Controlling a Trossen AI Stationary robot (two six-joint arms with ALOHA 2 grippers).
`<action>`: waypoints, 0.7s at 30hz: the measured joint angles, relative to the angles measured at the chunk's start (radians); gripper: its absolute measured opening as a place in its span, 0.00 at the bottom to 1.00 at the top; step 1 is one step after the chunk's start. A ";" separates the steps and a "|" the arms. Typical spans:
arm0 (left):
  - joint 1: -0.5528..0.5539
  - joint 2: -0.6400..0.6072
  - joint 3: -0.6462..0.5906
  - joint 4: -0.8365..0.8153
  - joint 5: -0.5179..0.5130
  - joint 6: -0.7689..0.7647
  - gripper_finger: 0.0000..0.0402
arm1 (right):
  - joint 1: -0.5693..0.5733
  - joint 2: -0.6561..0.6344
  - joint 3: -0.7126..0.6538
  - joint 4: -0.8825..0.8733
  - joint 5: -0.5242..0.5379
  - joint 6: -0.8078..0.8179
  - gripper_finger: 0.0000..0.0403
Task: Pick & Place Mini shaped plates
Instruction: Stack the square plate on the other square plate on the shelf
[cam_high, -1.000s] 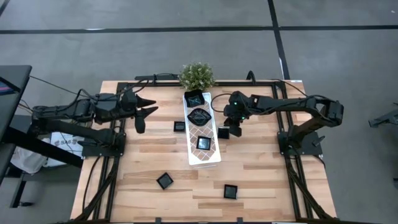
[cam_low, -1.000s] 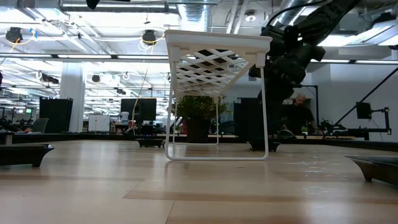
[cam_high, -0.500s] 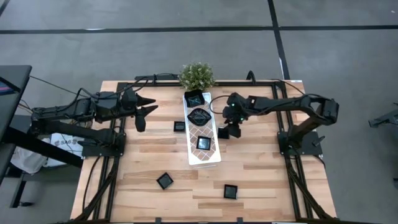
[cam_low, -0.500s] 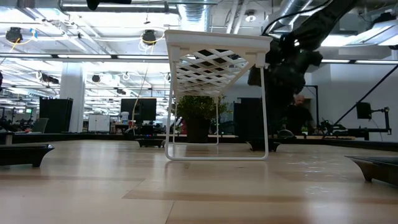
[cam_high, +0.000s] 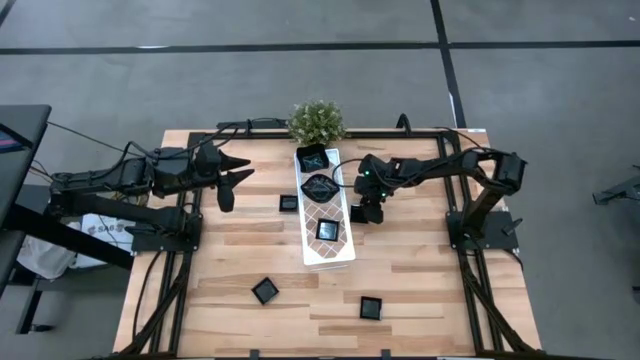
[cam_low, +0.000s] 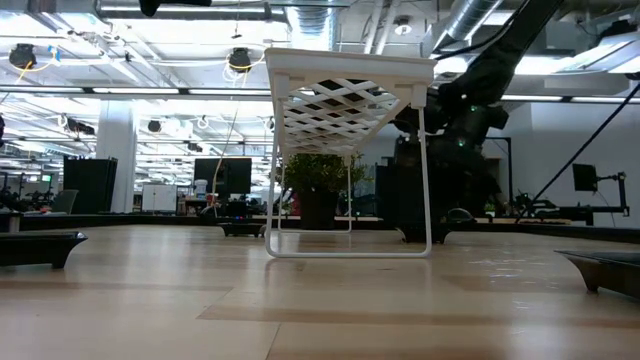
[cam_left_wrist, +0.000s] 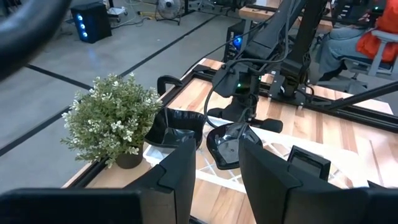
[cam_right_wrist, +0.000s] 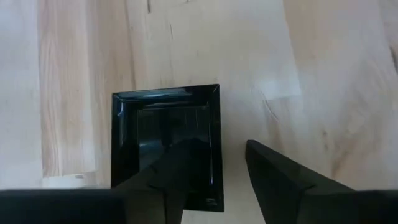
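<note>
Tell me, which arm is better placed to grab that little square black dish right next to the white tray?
The right. Its gripper hangs directly over the square black dish beside the white lattice tray, jaws open and straddling one edge. The left gripper hovers well off on the tray's far side.

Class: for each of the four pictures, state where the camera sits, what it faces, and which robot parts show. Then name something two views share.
High: overhead, facing down on the table; both arms.
Low: at tabletop height, facing the white tray; right arm behind it.
Left wrist: behind the left gripper, facing the plant; right arm beyond.
Right wrist: above the right gripper, open, over a square black plate.
Shared: tray, in high and low.
</note>
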 joint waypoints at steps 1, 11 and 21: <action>0.000 0.000 0.000 0.001 0.000 0.000 0.31 | 0.000 -0.002 0.000 0.000 0.001 -0.001 0.38; 0.000 0.000 0.000 0.007 0.000 0.000 0.31 | -0.002 -0.025 -0.003 -0.014 0.003 -0.006 0.25; 0.000 0.000 0.000 0.007 0.000 0.000 0.31 | -0.001 -0.023 -0.003 -0.014 0.001 -0.008 0.11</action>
